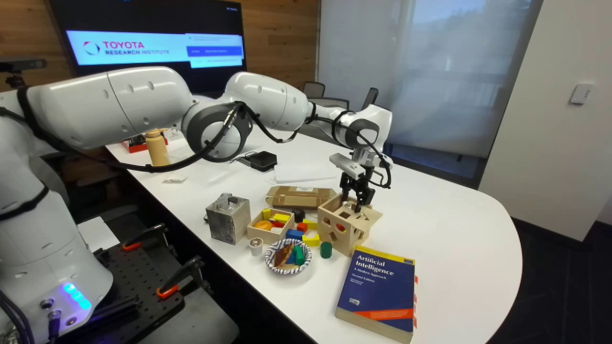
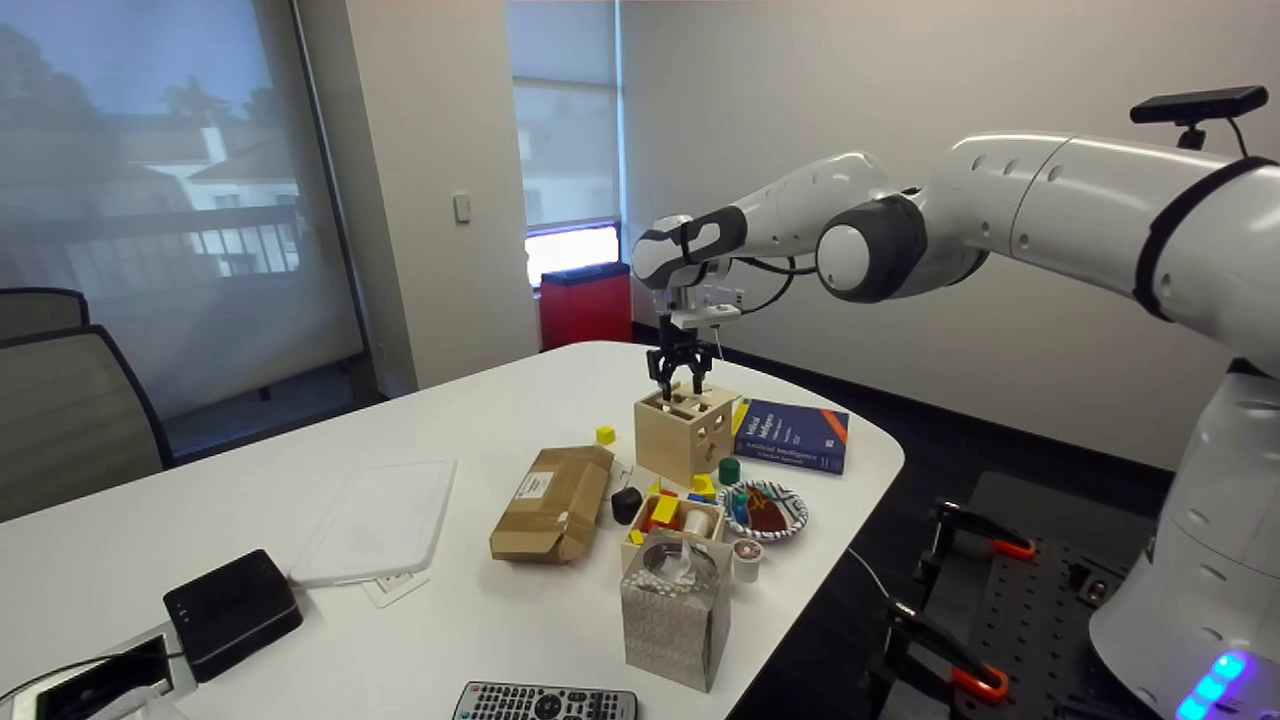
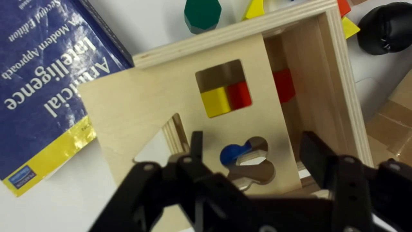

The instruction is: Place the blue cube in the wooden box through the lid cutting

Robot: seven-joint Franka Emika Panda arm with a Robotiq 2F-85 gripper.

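Note:
The pale wooden box (image 1: 342, 243) stands on the table, also in an exterior view (image 2: 663, 440) and the wrist view (image 3: 241, 33). Its lid (image 3: 138, 103) is slid partly out, leaving a gap along one side. Through the clover cutting shows part of a blue block (image 3: 231, 154) inside; its full shape is hidden, so I cannot tell whether it is the blue cube. A yellow block (image 3: 215, 101) and red blocks (image 3: 238, 95) also lie inside. My gripper (image 3: 253, 138) is open with nothing between its fingers, pointing down close over the lid, in both exterior views (image 1: 352, 203) (image 2: 683, 391).
A blue book (image 1: 375, 296) lies beside the box. A green block (image 1: 326, 250), another blue block (image 1: 294, 234), a wooden tray (image 1: 267, 235) of blocks and a patterned bowl (image 1: 288, 272) are near it. A cardboard package (image 2: 550, 505) and grey box (image 2: 672, 615) stand close by.

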